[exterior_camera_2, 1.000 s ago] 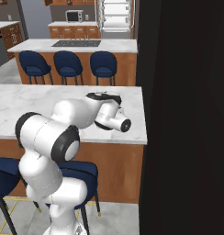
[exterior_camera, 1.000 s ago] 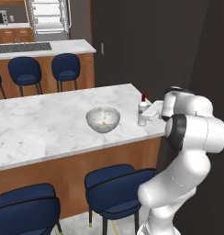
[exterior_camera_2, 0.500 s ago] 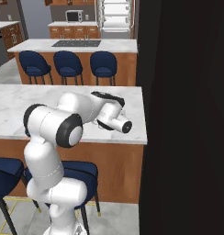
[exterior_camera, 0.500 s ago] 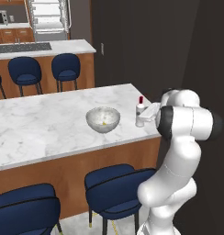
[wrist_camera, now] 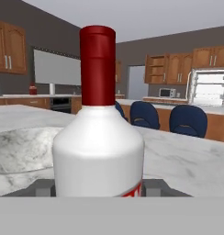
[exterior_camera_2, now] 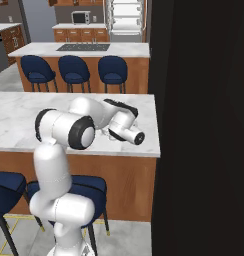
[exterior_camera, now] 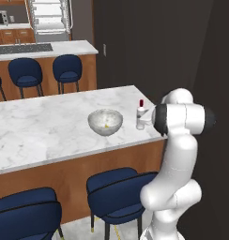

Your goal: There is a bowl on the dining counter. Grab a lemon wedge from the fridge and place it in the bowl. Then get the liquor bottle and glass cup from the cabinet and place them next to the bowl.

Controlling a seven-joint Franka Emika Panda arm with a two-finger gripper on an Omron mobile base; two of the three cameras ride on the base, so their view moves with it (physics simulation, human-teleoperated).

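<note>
The liquor bottle, whitish with a red cap, stands upright at the right end of the dining counter, just right of the bowl. My gripper is shut on the bottle's lower body. In the hand view the bottle stands between the two fingertips of the gripper, with the bowl to its left. A tiny yellow lemon wedge lies inside the bowl. I cannot tell whether the bottle's base touches the marble. The glass cup is out of view.
Blue stools stand under the counter's near edge. Behind it is the island with a black cooktop and more stools. The fridge stands open at the back. A tall dark wall rises on the right.
The arm has carried the bottle a little left and down, closer to the bowl, and its elbow has risen. The grip is the same.
</note>
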